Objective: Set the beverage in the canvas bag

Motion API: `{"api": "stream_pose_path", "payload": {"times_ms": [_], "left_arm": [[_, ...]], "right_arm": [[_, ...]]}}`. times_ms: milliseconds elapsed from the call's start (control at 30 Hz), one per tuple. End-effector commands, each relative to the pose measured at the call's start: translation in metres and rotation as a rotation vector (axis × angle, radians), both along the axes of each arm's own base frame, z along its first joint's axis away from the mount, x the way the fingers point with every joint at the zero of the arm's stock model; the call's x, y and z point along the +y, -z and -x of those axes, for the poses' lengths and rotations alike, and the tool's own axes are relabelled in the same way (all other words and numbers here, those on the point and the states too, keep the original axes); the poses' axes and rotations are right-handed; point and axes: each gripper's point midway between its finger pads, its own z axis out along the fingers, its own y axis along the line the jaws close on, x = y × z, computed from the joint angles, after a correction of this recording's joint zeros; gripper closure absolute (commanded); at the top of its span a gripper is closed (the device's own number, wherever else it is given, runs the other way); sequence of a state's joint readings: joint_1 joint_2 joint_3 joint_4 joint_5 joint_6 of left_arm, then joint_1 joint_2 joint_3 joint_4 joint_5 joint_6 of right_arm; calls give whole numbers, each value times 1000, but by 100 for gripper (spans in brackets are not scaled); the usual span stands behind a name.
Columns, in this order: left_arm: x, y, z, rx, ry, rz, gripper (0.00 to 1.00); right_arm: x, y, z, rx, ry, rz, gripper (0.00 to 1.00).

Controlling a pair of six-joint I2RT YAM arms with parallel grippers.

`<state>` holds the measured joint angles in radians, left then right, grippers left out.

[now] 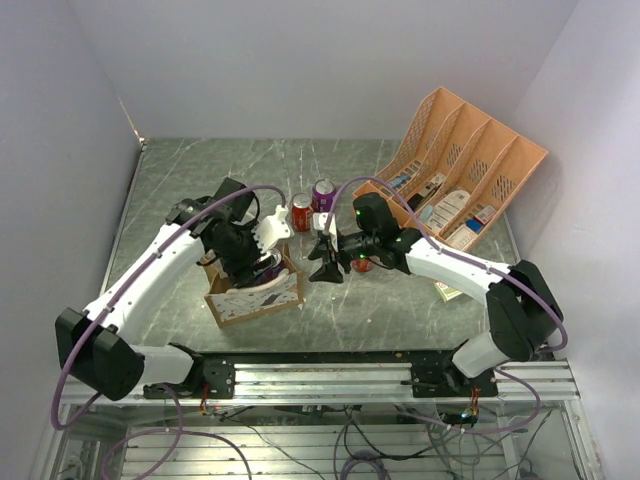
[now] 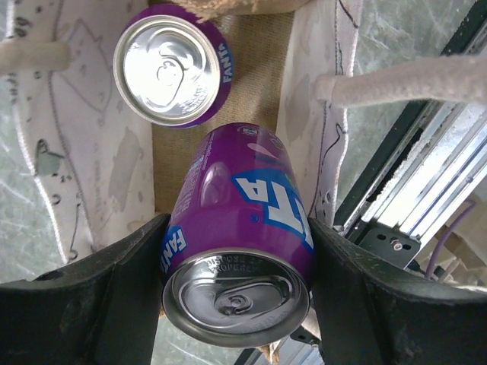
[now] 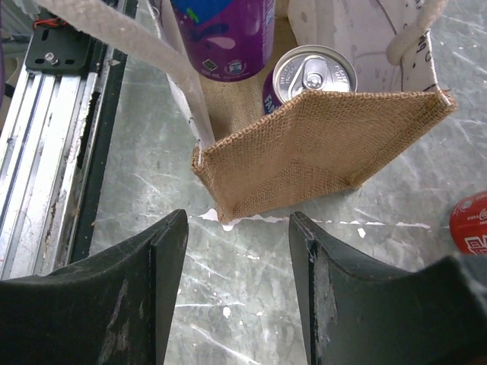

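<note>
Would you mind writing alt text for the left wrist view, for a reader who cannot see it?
The left gripper clamps a purple Fanta can between its black fingers, over the open canvas bag. A second can, also purple Fanta, stands upright on the bag's brown floor, and a cream rope handle crosses at upper right.

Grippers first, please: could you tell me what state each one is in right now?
Left gripper: shut on the purple Fanta can, over the canvas bag.
Right gripper: open, holding nothing.
</note>
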<state>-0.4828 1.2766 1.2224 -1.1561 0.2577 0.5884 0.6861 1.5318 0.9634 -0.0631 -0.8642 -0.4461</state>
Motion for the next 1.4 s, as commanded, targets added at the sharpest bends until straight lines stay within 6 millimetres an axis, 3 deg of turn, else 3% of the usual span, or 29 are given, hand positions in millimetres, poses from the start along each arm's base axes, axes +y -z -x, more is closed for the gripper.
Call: {"api": "stream_pose_path", "payload": {"times_ms": [0,400,900,1367], "left_arm": [[-17,4,-1,7,63,35,84],[-45,19,-8,50,88,95,81],[-64,37,-21,37,153,148,80],[-71,59,-26,55,145,113,71]], "right_arm": [[-3,-21,-8,-110,12,-16,45],[-17,-14,-17,-128,45,7,46],[-8,1,-3,-14,18,-51,46],[0,17,0,70,37,-83,48]]}}
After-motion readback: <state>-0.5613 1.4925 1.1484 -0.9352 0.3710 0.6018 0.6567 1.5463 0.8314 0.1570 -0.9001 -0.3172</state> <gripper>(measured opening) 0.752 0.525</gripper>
